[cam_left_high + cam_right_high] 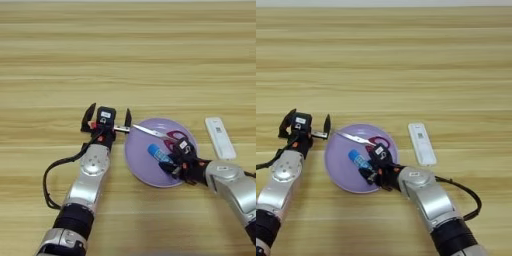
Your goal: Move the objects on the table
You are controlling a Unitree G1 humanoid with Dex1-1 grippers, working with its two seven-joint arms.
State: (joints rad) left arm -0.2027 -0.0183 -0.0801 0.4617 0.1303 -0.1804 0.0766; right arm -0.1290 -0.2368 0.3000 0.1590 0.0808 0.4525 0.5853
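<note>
Found lying on the plate (145, 167): scissors (155, 132), handles near the far right rim, blades aimed left with the tip poking past the rim toward the left tool (110, 112). Beside them, also on the plate, a blue glue stick (158, 152), flat and slanted, lower end toward the right tool (175, 161). Probably gathered there as a collecting spot, though only a guess from the layout. Left tool raised above the surface (125, 60) just left of the plate, spread wide and holding nothing, with the blade tip reaching in close by its inner finger, touching or not impossible to say. Points forward, the scissors outside its fingers; about to take them by the blades, just let go of them, or neither, no telling which. Right tool low over the plate's near right part, hard against the end of the glue stick, likely there to grasp or release it; cannot tell whether clamped or loose. Off the plate to the right, close by the right arm's wrist, a flat white remote (220, 138), untouched. Counted: one pair of scissors, one glue stick, one plate, one remote, two tools. No red block made out anywhere
</note>
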